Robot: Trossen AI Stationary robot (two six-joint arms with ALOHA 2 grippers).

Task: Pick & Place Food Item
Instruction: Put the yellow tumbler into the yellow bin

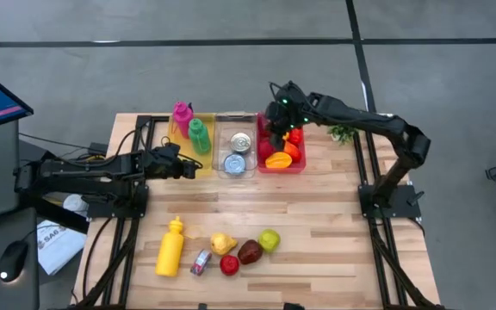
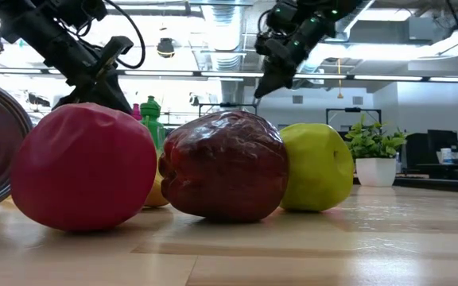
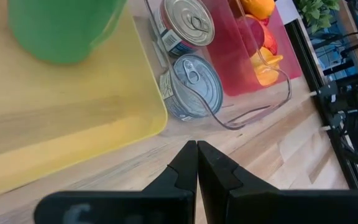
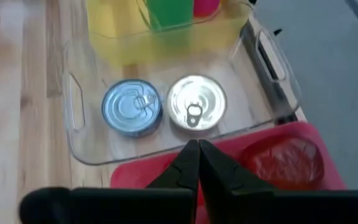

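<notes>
Three bins stand in a row on the bench (image 1: 317,224): a yellow bin (image 1: 207,166), a clear bin (image 1: 235,123) and a red bin (image 1: 262,164). Two bottles are in the yellow bin, one pink (image 1: 182,116) and one green (image 1: 199,135); a third, a yellow bottle (image 1: 170,248), lies near the front edge. Two cans (image 1: 240,143) (image 1: 235,164) sit in the clear bin, and a third small can (image 1: 201,262) lies among the loose fruit. Two arms, each with one claw.

The table (image 1: 317,215) is pale wood planks with a smooth, faintly sheened finish. Just beyond the right gripper's (image 4: 197,152) matt black fingertips, two cans (image 4: 196,103) show shiny metal lids inside a clear glossy plastic bin (image 4: 73,99); the red bin (image 4: 303,134) beneath it looks translucent plastic.
</notes>
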